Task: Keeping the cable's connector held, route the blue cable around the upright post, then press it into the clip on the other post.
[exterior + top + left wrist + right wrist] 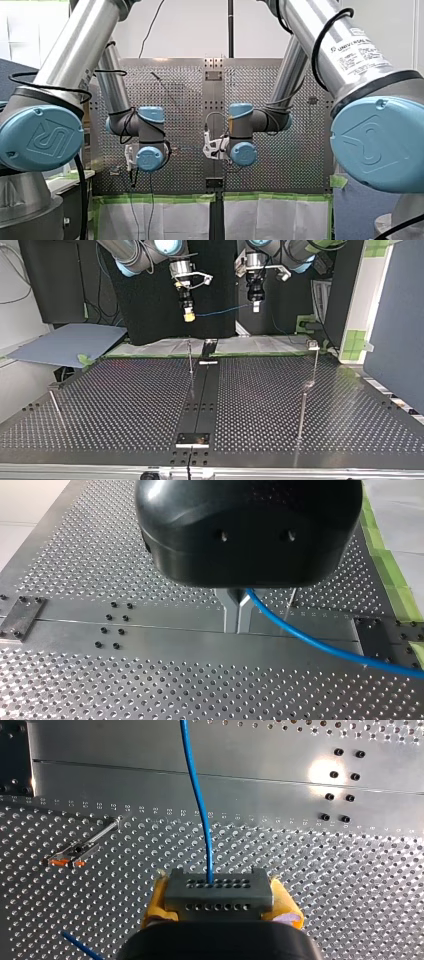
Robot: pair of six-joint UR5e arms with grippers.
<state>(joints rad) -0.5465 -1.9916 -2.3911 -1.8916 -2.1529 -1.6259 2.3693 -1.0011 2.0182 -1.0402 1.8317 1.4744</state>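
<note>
Top view has the perforated table (125,405) filling the lower frame, with both arms hanging at upper centre above its far edge. My right gripper (189,316), left of centre, has its yellow pads clamped on the grey connector (218,892). My left gripper (255,306), right of centre, pinches the blue cable (222,311) between its closed metal fingers (231,612). The cable's long axis runs nearly level across the frame between the two grippers, clear of the table.

The thin upright post (190,360) stands below that span, closer to my right gripper, so I judge the cable must drop to wrap it. A post at the frame's right (315,365) carries what looks like the clip (313,345), and my left arm is nearer to it.

The label (361,50) on my right arm in the front view reads "UNIVERSAL ROBOTS"; its smaller print is illegible.
</note>
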